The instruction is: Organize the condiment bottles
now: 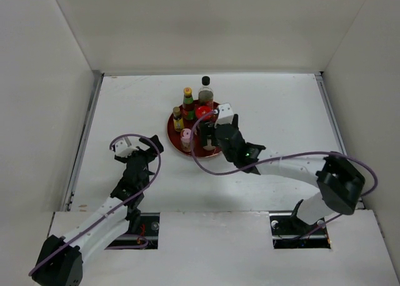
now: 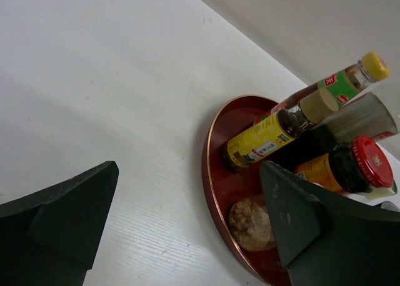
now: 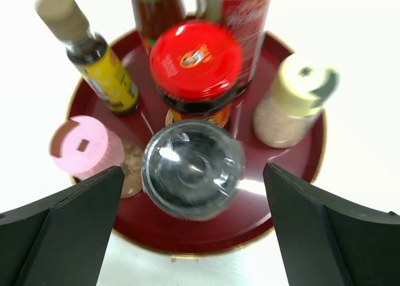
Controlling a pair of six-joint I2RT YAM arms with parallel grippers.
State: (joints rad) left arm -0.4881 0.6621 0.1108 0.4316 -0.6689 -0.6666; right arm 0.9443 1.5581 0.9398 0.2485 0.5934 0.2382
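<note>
A round red tray (image 1: 173,135) holds the condiment bottles. In the right wrist view I see a grey clear-capped jar (image 3: 190,167), a red-capped jar (image 3: 195,58), a pink-capped shaker (image 3: 84,145), a pale yellow-capped shaker (image 3: 300,86) and a cream-capped yellow-label bottle (image 3: 94,55). A black-capped bottle (image 1: 205,89) and a yellow-capped bottle (image 1: 187,98) stand at the tray's far side. My right gripper (image 3: 192,173) is open, its fingers either side of the grey-capped jar and not touching it. My left gripper (image 2: 187,167) is open and empty over the table, left of the tray rim (image 2: 209,173).
White walls (image 1: 44,111) enclose the white table (image 1: 287,111) on the left, back and right. The right arm (image 1: 287,167) reaches across from the lower right to the tray. Purple cables loop beside both arms.
</note>
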